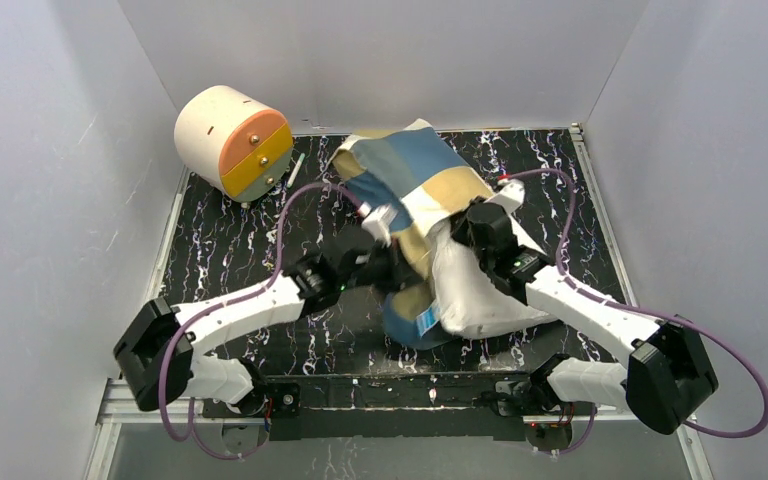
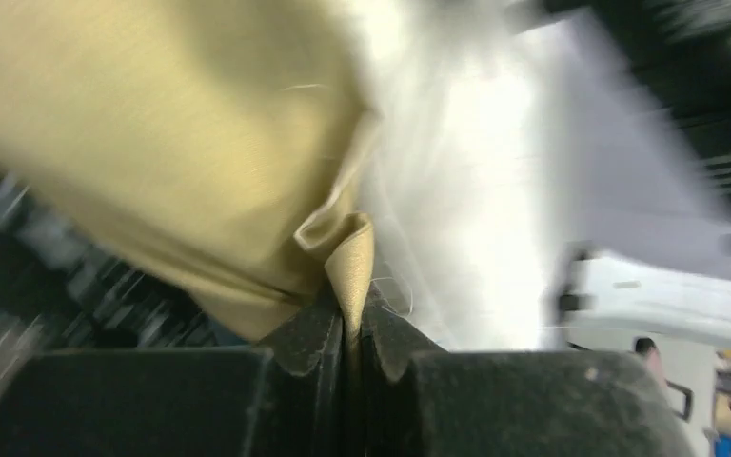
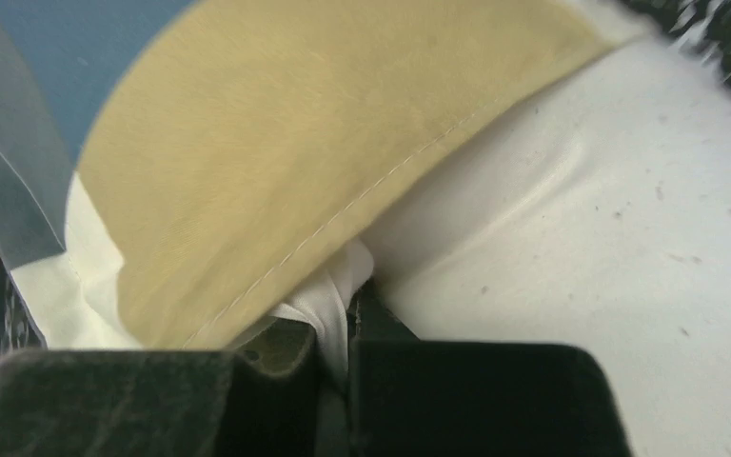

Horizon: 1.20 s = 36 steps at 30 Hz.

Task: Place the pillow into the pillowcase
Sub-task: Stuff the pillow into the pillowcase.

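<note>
**Q:** Grippers first: what have they got?

**Me:** My left gripper [image 2: 347,328] is clenched tight on a tan fold at the hem of the pillowcase [image 1: 410,170]. My right gripper [image 3: 347,319] is pinched nearly closed on a white fold just under that hem. I judge it to be pillow cloth, though I can't be sure.

**Q:** And where is the pillow?

**Me:** The pillow [image 1: 480,295] is partly sheathed. Its far end is inside the case and its near end bulges out bare between my arms, lying on the table [image 1: 230,250]. A cream-and-orange cylinder [image 1: 230,140] stands well apart at the far left.

**Q:** Which step is this, and what comes next?

**Me:** Mid-insertion, I'd say. The next move calls for drawing the hem toward me over the bare end, evenly on both sides.
</note>
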Tool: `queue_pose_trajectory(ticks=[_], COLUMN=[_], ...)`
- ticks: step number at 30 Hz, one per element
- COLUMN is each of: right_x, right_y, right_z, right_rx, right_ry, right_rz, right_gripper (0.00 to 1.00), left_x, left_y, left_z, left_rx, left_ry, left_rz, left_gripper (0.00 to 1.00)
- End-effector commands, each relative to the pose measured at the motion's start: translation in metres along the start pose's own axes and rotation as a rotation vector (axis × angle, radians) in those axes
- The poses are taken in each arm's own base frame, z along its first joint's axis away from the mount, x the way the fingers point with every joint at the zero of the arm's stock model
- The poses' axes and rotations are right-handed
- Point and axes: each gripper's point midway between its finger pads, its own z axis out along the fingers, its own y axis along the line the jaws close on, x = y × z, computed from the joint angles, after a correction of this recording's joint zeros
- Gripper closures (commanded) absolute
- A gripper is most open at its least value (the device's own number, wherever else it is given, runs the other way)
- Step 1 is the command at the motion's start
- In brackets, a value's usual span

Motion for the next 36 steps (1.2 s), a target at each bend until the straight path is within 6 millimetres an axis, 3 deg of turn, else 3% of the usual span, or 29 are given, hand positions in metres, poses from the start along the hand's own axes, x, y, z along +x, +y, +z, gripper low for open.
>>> queue_pose_trajectory(ticks=[1, 2, 4, 7, 9, 12, 15, 17, 20, 22, 27, 31, 36], right_x=[0.066, 0.073, 0.070, 0.043, 0.023, -0.006, -0.033, -0.041, -0.038, -0.033, 0.003, 0.024, 0.043], right_y=[0.013, 0.013, 0.023, 0.037, 0.041, 0.037, 0.018, 0.004, -0.020, -0.035, -0.020, -0.025, -0.031], right_z=[-0.018, -0.028, -0.049, -0.078, -0.089, -0.094, -0.080, -0.065, -0.043, -0.030, -0.023, -0.023, -0.026], right_rx=[-0.173, -0.188, -0.248, -0.311, -0.319, -0.309, -0.264, -0.265, -0.262, -0.267, -0.486, -0.509, -0.518], right_ry=[0.298, 0.365, 0.447, 0.485, 0.497, 0.468, 0.421, 0.434, 0.489, 0.508, 0.607, 0.624, 0.638], right_rz=[-0.079, -0.111, -0.154, -0.225, -0.252, -0.271, -0.257, -0.215, -0.153, -0.132, -0.075, -0.011, 0.040], right_gripper=[0.89, 0.81, 0.60, 0.29, 0.17, 0.09, 0.05, 0.04, 0.02, 0.04, 0.22, 0.58, 0.94], left_x=[0.059, 0.061, 0.051, 0.019, -0.009, -0.053, -0.095, -0.121, -0.141, -0.142, -0.132, -0.120, -0.130], left_y=[0.089, 0.090, 0.082, 0.067, 0.055, 0.045, 0.042, 0.031, 0.025, 0.033, 0.055, 0.086, 0.109], left_z=[-0.031, -0.034, -0.043, -0.055, -0.060, -0.063, -0.058, -0.045, -0.014, 0.012, 0.062, 0.091, 0.111], left_rx=[-0.243, -0.243, -0.244, -0.315, -0.357, -0.448, -0.548, -0.559, -0.569, -0.584, -0.578, -0.638, -0.736], left_ry=[0.046, 0.045, 0.031, 0.007, -0.029, -0.099, -0.180, -0.226, -0.235, -0.211, -0.149, -0.099, -0.130], left_rz=[-0.075, -0.077, -0.037, 0.091, 0.175, 0.308, 0.439, 0.508, 0.573, 0.600, 0.653, 0.686, 0.741], left_gripper=[0.91, 0.87, 0.75, 0.60, 0.52, 0.43, 0.39, 0.36, 0.34, 0.33, 0.30, 0.26, 0.26])
